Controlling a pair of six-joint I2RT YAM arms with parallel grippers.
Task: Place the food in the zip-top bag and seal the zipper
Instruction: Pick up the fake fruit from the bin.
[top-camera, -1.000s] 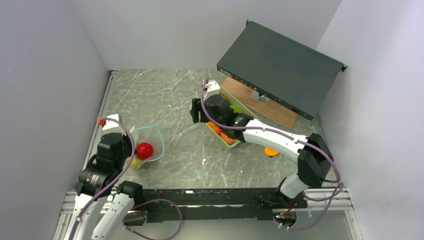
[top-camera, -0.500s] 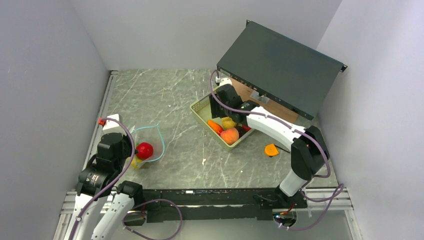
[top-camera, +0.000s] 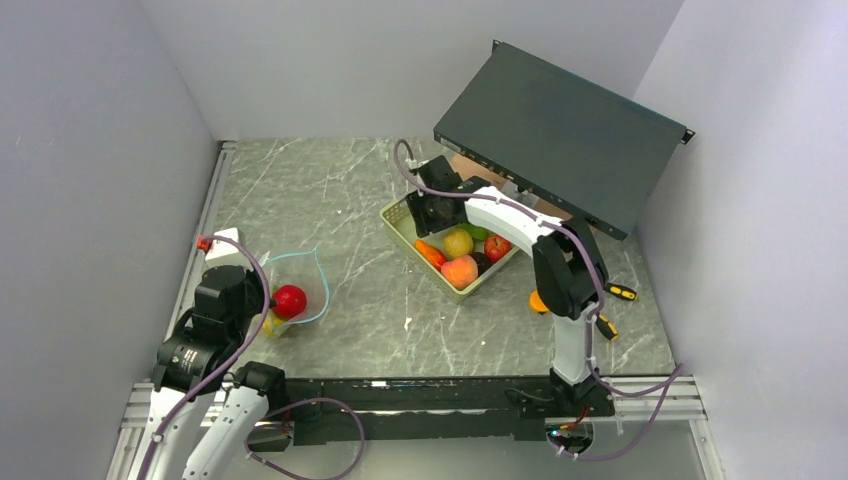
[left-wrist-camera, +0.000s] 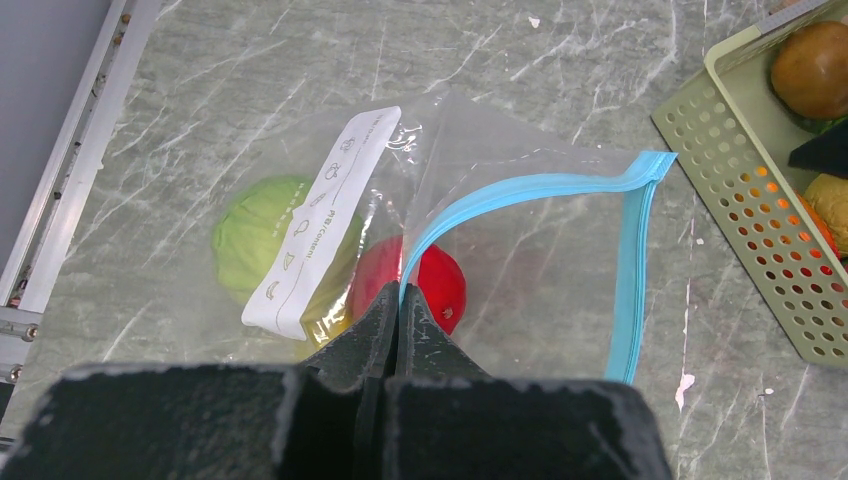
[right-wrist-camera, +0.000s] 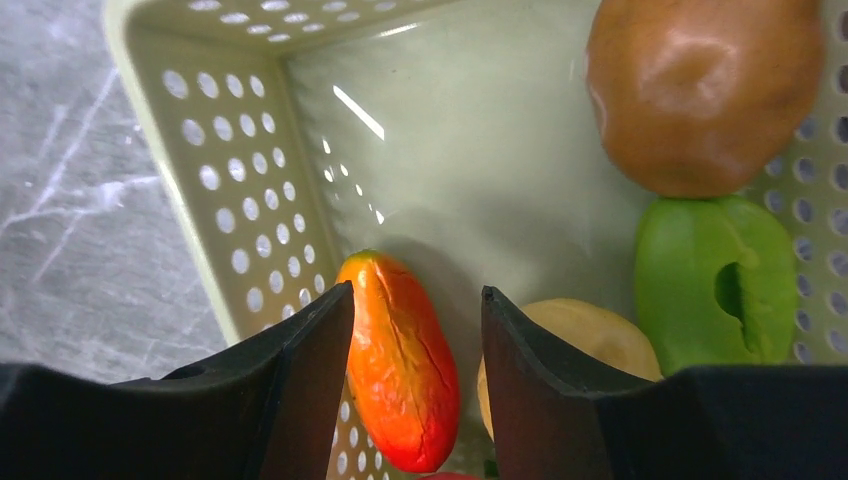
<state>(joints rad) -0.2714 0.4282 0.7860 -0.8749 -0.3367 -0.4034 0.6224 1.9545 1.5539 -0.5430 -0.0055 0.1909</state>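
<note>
While above basket (right-wrist-camera: 215, 190) — right claw (right-wrist-camera: 415, 300) over carrot (right-wrist-camera: 400, 370)

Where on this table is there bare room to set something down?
The widest bare stretch of table lies between the bag and the basket, from far edge to near edge. The right side is crowded, with the basket, black box and screwdrivers.

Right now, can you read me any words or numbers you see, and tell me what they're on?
On the white label of the zip-top bag: little drawings and one short printed word, too blurred to read.
On the basket and the dark box: no writing that I can see.
</note>
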